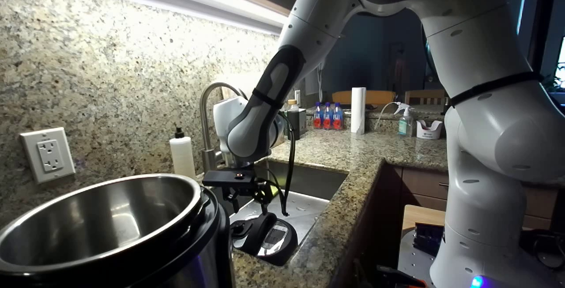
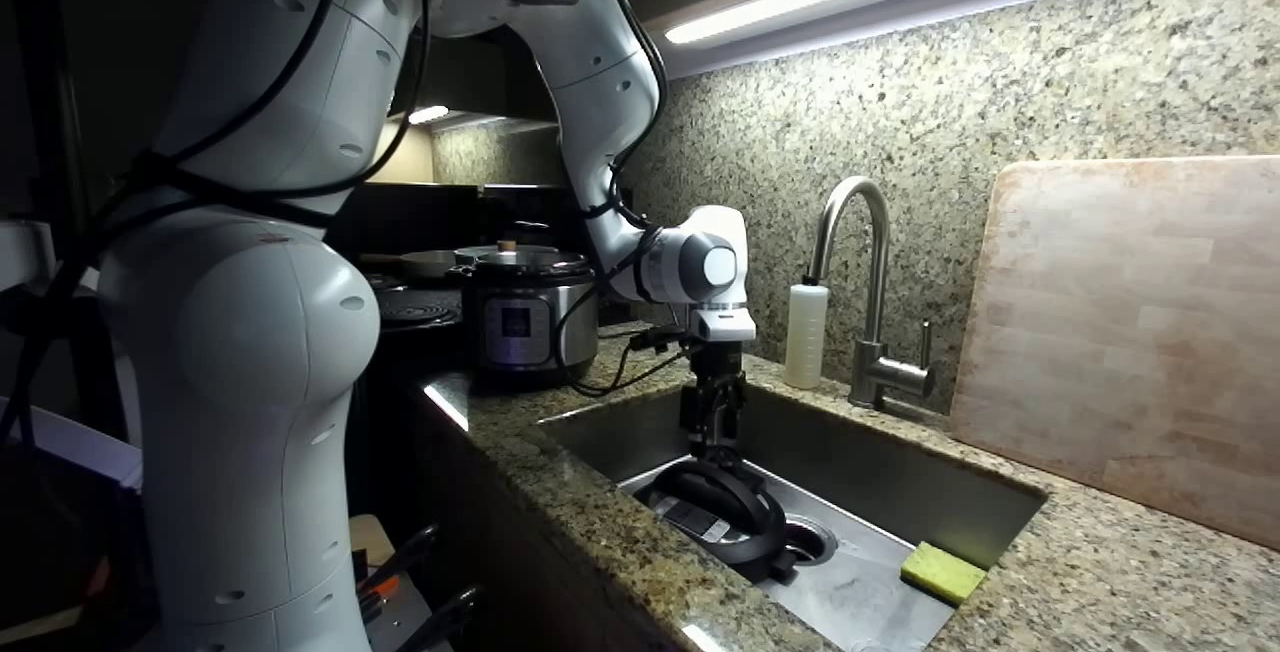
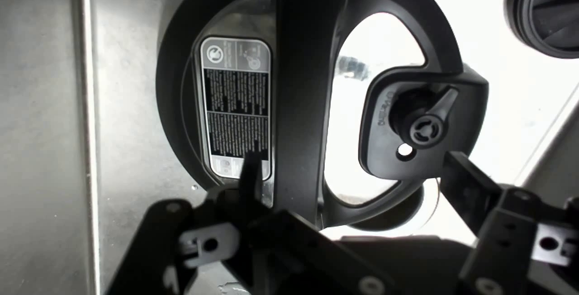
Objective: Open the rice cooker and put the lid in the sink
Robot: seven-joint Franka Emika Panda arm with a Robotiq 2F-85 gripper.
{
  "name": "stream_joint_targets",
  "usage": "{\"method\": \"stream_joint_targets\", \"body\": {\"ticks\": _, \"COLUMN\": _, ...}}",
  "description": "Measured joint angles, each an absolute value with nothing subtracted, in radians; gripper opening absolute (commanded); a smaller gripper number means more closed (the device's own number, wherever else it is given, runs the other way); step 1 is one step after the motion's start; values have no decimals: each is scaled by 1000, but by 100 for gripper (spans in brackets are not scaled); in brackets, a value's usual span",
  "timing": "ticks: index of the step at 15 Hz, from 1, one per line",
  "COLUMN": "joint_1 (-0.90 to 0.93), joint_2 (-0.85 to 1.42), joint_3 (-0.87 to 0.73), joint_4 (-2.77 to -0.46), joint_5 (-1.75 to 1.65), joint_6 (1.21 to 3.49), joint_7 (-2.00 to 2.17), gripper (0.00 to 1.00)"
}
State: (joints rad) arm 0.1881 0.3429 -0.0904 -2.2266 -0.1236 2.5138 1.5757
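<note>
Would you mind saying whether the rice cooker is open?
Open: the rice cooker shows its uncovered steel pot, and the lid lies in the sink.

"FIJI" on the bottles (image 1: 327, 118) — fine print on the lid's (image 3: 301, 105) label (image 3: 236, 105) illegible.

Arm (image 2: 240, 332): white, rounded; grey wrist casing (image 1: 248, 141); oval recesses (image 1: 471, 182). Straps (image 1: 494, 88) and cables (image 1: 291, 157): black. Base light (image 1: 476, 282): blue. Gripper (image 3: 353, 154): black fingers (image 3: 468, 184), silver plates (image 3: 226, 235).

Lid (image 3: 302, 102) black; sponge (image 2: 942, 573) yellow-green; counter (image 2: 1140, 587) speckled tan; fingers (image 3: 467, 184) black.
</note>
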Motion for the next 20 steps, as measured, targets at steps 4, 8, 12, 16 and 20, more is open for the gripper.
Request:
{"method": "stream_joint_targets", "body": {"ticks": 4, "joint_1": 188, "joint_2": 305, "joint_3": -87, "joint_4": -2243, "joint_5": -139, "joint_6": 2514, "joint_7": 1575, "gripper": 100}}
{"method": "stream_joint_targets", "body": {"ticks": 8, "joint_1": 188, "joint_2": 272, "joint_3": -71, "joint_4": -2255, "joint_5": -142, "joint_6": 2510, "joint_7": 1571, "gripper": 100}}
{"method": "stream_joint_targets", "body": {"ticks": 12, "joint_1": 187, "joint_2": 240, "joint_3": -46, "joint_4": -2268, "joint_5": -141, "joint_6": 2507, "joint_7": 1535, "gripper": 100}}
{"method": "stream_joint_targets", "body": {"ticks": 16, "joint_1": 184, "joint_2": 217, "joint_3": -26, "joint_4": -2274, "joint_5": -124, "joint_6": 2487, "joint_7": 1488, "gripper": 100}}
{"method": "stream_joint_targets", "body": {"ticks": 20, "joint_1": 177, "joint_2": 185, "joint_3": -12, "joint_4": -2284, "joint_5": -110, "joint_6": 2449, "joint_7": 1445, "gripper": 100}}
